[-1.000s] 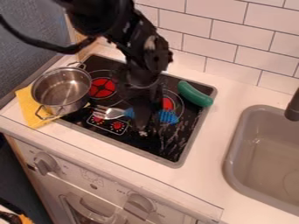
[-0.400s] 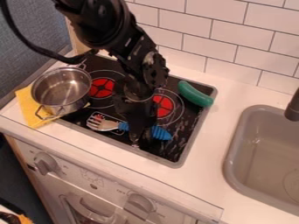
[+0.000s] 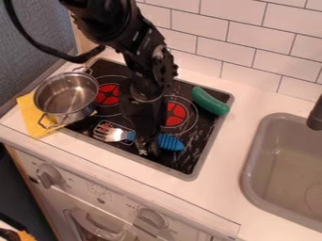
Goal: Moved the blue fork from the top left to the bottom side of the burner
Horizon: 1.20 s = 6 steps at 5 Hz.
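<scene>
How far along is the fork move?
Looks done: the blue fork lies along the stove's front side, its handle just below the right burner.
In hand: the end effector is at mid-handle, covering part of it; can't tell whether it grips.
Left: probably just letting go, if gripping, and backing off; it isn't clear of the fork.

Rear wall point(image 3: 264, 42): white rectangular tiles in offset rows, thin dark joints. Left wall point(image 3: 37, 44): blue-grey, finely textured. A light wood strip point(image 3: 84, 43) stands upright where the two meet. Surface point(image 3: 229, 153): off-white, brightly lit, running to the foot of the tiles. Grey sink point(image 3: 247, 174) with rounded corners set in at the right; dark tap point(image 3: 316, 117) at the right edge. Kitchen front point(image 3: 94, 190): pale, with a left knob point(image 3: 49, 175) and a right knob point(image 3: 151, 219); curved handle point(image 3: 94, 229) below. Lower left: dark area, nature unclear.
</scene>
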Each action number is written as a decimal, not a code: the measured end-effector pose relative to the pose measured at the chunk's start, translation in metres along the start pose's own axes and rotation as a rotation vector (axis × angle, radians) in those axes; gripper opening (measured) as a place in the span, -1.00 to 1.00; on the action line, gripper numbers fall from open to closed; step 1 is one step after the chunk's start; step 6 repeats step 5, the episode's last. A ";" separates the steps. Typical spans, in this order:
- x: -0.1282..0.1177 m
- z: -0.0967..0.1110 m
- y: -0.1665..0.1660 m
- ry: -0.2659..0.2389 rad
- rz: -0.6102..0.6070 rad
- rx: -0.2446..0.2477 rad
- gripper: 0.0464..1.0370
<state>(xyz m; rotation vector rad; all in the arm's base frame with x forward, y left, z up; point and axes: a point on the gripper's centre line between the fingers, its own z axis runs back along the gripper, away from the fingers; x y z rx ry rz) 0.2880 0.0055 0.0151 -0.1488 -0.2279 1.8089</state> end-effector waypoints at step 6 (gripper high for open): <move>0.003 0.093 -0.036 0.178 -0.007 0.056 0.93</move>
